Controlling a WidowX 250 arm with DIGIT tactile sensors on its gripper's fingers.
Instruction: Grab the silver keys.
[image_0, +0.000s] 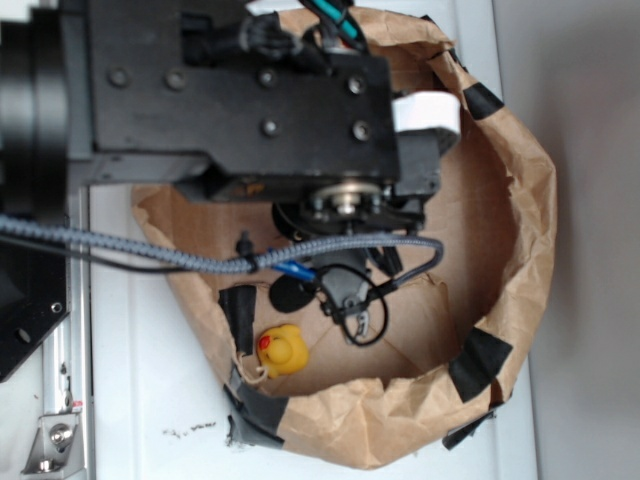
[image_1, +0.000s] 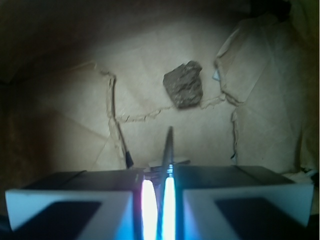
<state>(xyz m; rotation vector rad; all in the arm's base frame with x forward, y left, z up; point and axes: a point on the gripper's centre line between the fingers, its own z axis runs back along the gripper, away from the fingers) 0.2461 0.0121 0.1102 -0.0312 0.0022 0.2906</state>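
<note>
My gripper (image_0: 345, 292) reaches down into a brown paper bin (image_0: 520, 200). In the wrist view the gripper (image_1: 159, 175) has its jaws nearly together, pinching a thin silver metal piece of the silver keys (image_1: 168, 145) that sticks out past the fingertips. In the exterior view a thin black loop of the gripper's own cabling hangs over the bin floor. The rest of the bunch is hidden by the fingers.
A brown rough rock (image_1: 184, 84) lies on the paper floor ahead of the gripper. A yellow rubber duck (image_0: 282, 350) sits near the bin's front-left wall. Crumpled paper walls with black tape patches (image_0: 480, 362) ring the gripper. A braided cable (image_0: 200, 258) crosses the bin.
</note>
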